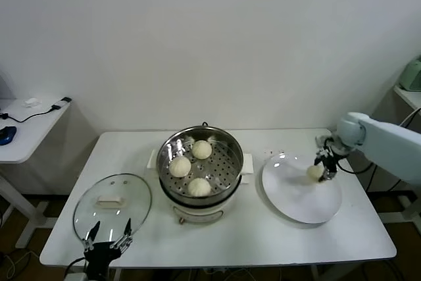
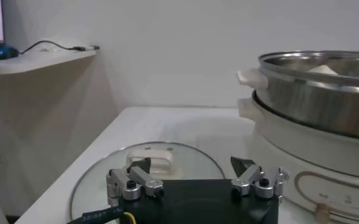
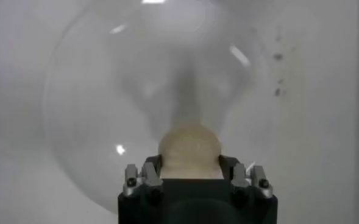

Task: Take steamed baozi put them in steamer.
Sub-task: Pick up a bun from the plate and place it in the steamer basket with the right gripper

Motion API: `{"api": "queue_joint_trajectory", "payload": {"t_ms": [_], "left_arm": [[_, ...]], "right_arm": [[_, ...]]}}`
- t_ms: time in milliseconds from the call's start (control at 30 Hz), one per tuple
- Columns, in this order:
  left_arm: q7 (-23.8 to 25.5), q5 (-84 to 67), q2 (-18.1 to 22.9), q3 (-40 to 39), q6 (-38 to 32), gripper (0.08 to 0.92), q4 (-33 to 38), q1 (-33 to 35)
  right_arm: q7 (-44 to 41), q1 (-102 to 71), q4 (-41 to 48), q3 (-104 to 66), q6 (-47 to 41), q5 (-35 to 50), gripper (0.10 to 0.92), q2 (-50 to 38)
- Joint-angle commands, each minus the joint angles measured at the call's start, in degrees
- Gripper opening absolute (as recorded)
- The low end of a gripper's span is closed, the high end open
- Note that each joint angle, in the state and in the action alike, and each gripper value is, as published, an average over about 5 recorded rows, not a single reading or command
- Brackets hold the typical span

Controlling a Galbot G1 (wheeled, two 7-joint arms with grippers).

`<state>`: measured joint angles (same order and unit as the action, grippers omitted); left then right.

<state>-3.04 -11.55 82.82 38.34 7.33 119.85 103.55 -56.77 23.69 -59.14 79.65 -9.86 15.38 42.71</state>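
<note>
Steel steamer [image 1: 200, 166] sits on its white base at the middle of the white table [image 1: 263, 235], and everything else is placed around it. Three buns lie on the holed tray inside: one toward the back wall [image 1: 201, 149], one on the robot's left side of the tray [image 1: 179, 166], one toward the front [image 1: 199, 187]. They sit apart from each other.

To the steamer's right, just beside its base, lies a flat white plate [image 1: 302, 202]. The fourth bun [image 1: 315, 172] is on the far right part of that plate. The right gripper [image 1: 322, 170] is down at this bun, reaching in from the table's right edge. In the right wrist view the bun [image 3: 189, 149] fills the gap between the two fingers [image 3: 144, 176], which stand on either side of it and look to be touching its sides; the jaws are partly closed around it. Whether the bun is off the plate [image 3: 94, 122] or resting on it cannot be told.

To the steamer's left and toward the front edge lies a round glass lid [image 1: 112, 207] with a white handle [image 1: 109, 200], flat on the table. The left gripper [image 1: 105, 236] waits at the front rim of this lid, low at the table's edge, its fingers [image 2: 130, 182] spread wide with nothing between them. From the left wrist view the lid [image 2: 185, 161] lies ahead of it, and the steamer [image 2: 325, 91] rises to the right.
</note>
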Motion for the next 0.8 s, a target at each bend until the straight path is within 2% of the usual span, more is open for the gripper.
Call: {"api": "queue_joint_trajectory", "payload": {"t_ms": [33, 200, 367, 600, 800], "left_arm": [[0.0, 0.0, 0.0, 0.1, 0.0, 0.823, 0.0, 0.0], [0.0, 0.0, -0.3, -0.3, 0.1, 0.823, 0.3, -0.1], [0.1, 0.0, -0.5, -0.7, 0.3, 0.823, 0.4, -0.4], [0.1, -0.2, -0.9, -1.3, 0.4, 0.823, 0.3, -0.9], [0.1, -0.7, -1.2, -1.1, 0.3, 0.823, 0.2, -0.9]], "right_arm": [[1.9, 38.1, -16.9, 24.4, -6.0, 28.4, 0.636, 5.8], [6.1, 45.5, -27.5, 23.6, -11.5, 41.9, 0.636, 12.2], [12.0, 41.7, -31.6, 18.3, -17.3, 48.4, 0.636, 19.4], [16.7, 29.4, -27.7, 16.6, -20.3, 46.1, 0.636, 26.4], [18.1, 22.3, -24.5, 17.1, -21.7, 41.2, 0.636, 27.6]]}}
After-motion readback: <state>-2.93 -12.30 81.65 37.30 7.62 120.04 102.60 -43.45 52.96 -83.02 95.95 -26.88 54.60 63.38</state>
